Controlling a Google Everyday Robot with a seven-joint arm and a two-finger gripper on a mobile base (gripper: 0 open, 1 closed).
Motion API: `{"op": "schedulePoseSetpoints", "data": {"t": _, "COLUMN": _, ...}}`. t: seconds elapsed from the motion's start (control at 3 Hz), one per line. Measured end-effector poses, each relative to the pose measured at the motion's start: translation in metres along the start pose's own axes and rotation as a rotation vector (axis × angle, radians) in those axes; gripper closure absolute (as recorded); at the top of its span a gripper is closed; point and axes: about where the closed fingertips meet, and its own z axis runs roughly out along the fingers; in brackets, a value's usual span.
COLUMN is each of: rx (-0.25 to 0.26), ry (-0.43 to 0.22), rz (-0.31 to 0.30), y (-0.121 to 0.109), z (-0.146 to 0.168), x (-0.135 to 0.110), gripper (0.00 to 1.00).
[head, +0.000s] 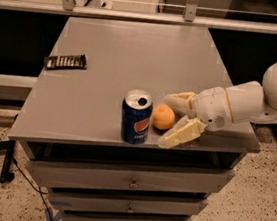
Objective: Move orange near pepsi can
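Observation:
The pepsi can (136, 116) stands upright near the front edge of the grey table (114, 64), dark blue with a silver top. The orange (163, 117) rests on the table just right of the can, a small gap between them. My gripper (164, 121) reaches in from the right, and its jaws are spread open around the orange. One cream finger (179, 102) lies behind the orange. The other finger (178, 135) lies in front of it, near the table's front edge. Neither finger visibly presses the fruit.
A flat dark snack bar (65, 62) lies at the table's left side. Drawers (129, 182) sit below the tabletop. A rail and glass panel (140, 12) run behind the table. The white arm (250, 101) extends over the right edge.

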Motion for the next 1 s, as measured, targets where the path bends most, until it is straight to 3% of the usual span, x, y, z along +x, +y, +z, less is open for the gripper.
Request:
{"op": "schedulePoseSetpoints", "data": {"t": 0.33, "rx": 0.011, "ry": 0.002, "rz": -0.003, "y": 0.0, "z": -0.002, "x": -0.001, "gripper": 0.0}}
{"op": "schedulePoseSetpoints", "data": {"t": 0.67, "rx": 0.107, "ry": 0.014, "rz": -0.046, "y": -0.005, "z": -0.033, "x": -0.013, "gripper": 0.0}}
{"op": "schedulePoseSetpoints", "data": {"t": 1.0, "rx": 0.266, "ry": 0.0, "rz": -0.123, "y": -0.016, "z": -0.091, "x": -0.034, "gripper": 0.0}}
